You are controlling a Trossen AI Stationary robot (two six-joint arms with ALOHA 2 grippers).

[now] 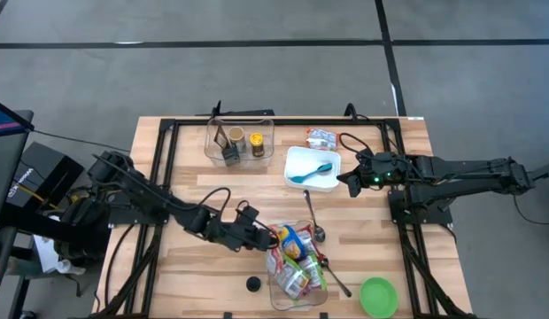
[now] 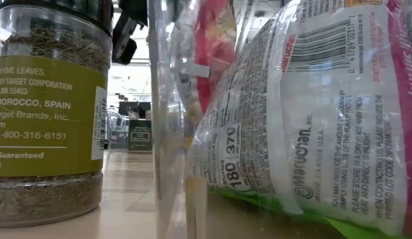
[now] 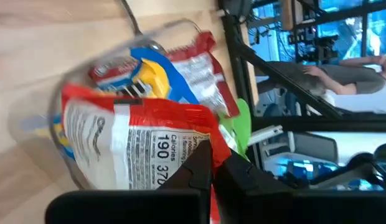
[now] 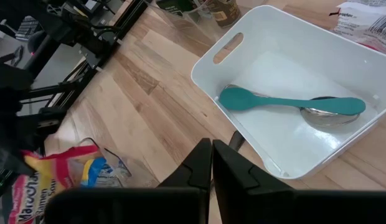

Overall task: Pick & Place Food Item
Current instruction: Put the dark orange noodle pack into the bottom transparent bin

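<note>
high view showed a wooden table (image 1: 363, 244) with two dark arms over it. the left gripper (image 1: 264, 237) reached in from the left to the edge of a clear bin (image 1: 297, 299) packed with food packets near the front middle of the table. in the left wrist view its fingers (image 3: 196, 163) were clenched together against the red edge of a ramen packet (image 3: 134, 146) hanging from them over that bin. the right gripper (image 1: 347, 181) hung beside the right edge of a white tray (image 1: 301, 155), fingers clenched on nothing. a teal spoon (image 4: 286, 102) lay in the tray over a metal spoon (image 4: 320, 115). a green bowl (image 1: 378, 297) sat at the front right.
</note>
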